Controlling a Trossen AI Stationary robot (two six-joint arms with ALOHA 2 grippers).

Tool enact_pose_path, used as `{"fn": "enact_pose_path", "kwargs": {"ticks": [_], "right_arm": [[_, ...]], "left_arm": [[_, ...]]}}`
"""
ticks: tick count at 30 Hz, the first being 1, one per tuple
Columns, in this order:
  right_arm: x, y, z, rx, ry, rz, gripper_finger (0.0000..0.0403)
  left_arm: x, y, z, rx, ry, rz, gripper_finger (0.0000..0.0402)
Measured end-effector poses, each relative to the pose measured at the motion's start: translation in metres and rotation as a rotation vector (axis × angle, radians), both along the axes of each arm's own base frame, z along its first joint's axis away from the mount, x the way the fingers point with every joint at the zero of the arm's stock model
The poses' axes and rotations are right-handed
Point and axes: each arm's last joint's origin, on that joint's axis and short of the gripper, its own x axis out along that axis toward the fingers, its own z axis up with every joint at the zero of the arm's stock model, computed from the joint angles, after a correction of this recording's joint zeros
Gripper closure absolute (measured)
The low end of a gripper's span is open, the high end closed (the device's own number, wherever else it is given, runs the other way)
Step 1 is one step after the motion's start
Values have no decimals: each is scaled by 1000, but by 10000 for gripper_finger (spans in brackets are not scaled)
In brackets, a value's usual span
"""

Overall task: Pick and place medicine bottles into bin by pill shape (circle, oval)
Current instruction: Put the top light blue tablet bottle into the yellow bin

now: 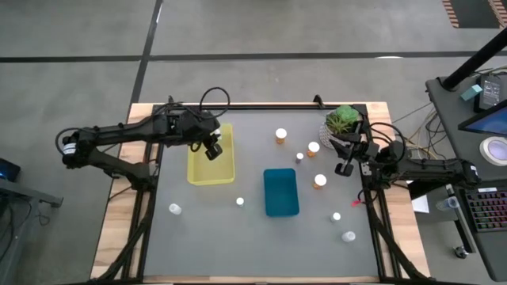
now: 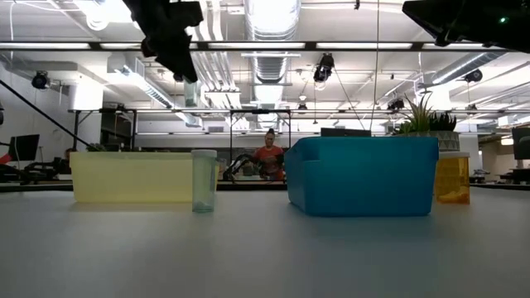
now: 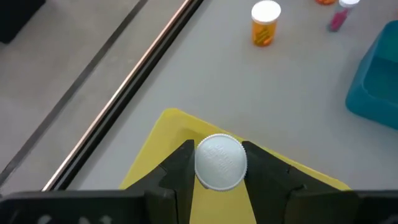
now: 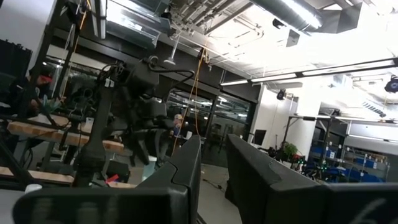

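The left gripper [image 3: 219, 169] pinches a white-capped bottle [image 3: 220, 161] between its fingers, held above the yellow bin [image 1: 211, 155]. The right gripper [image 1: 345, 165] waits well right of that bin, fingers slightly spread. Other bottles stand scattered around the blue bin [image 1: 280, 191] beside it.

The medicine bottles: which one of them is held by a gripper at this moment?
The white-capped bottle between the left gripper fingers, above the yellow bin. All other bottles stand free on the table, such as the orange one.
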Motion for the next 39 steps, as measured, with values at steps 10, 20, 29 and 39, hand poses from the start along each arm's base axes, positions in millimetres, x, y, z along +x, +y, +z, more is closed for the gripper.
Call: {"fn": "enact_pose_path", "kwargs": {"ticks": [10,20,29,39], "right_arm": [[0,0,0,0,1,0,335],[0,0,0,1,1,0,335],[0,0,0,2,0,0,335],[0,0,0,2,1,0,335]], "left_arm": [[0,0,-2,-4,7,0,299],[-7,9,-28,-26,82,129,299],[-23,28,-87,-123,93,417,299],[-31,35,-120,-88,48,584,299]]}}
